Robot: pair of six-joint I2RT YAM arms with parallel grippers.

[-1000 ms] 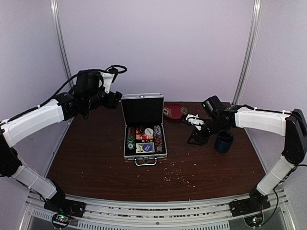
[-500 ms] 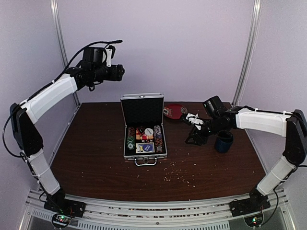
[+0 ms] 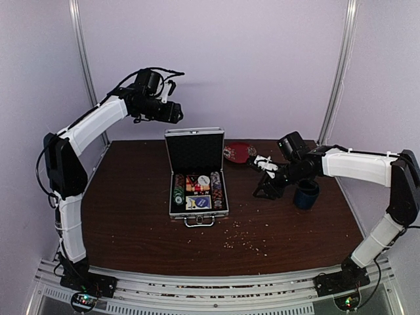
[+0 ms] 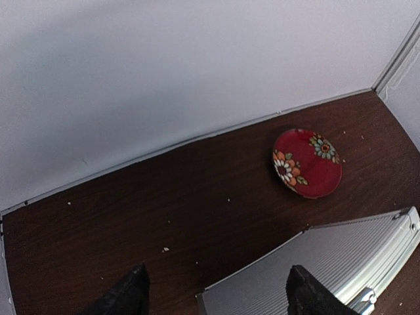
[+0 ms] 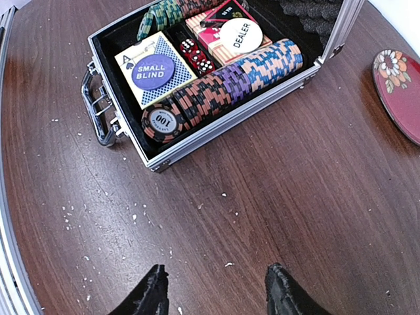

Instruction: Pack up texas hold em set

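My right wrist is showing chips [image 5: 223, 85] and decks [image 5: 152, 95] lying in the open case [image 5: 230, 121] on the desk [image 5: 295, 197]; my left, only lid [image 4: 315, 262], red plate [image 4: 307, 163], lilac wall [image 4: 164, 72]; left fingers [image 4: 128, 296] and right fingers [image 5: 283, 289] are hanging released

We see a dark brown wooden table [image 3: 131, 216] filling the middle of the top view. A pale lilac back wall [image 3: 262, 65] closes it off at 12 o'clock, with side walls at 9 and 3. Thin metal uprights stand at 11 o'clock [image 3: 82, 59] and 1 o'clock [image 3: 341, 65]. A silver rail [image 3: 210, 283] runs along the edge at 6 o'clock. Pale crumbs [image 3: 244, 244] lie scattered toward 5 o'clock. We find the light soft and even. From the left wrist, a thin pale seam [image 4: 184, 141] joins wall and table.
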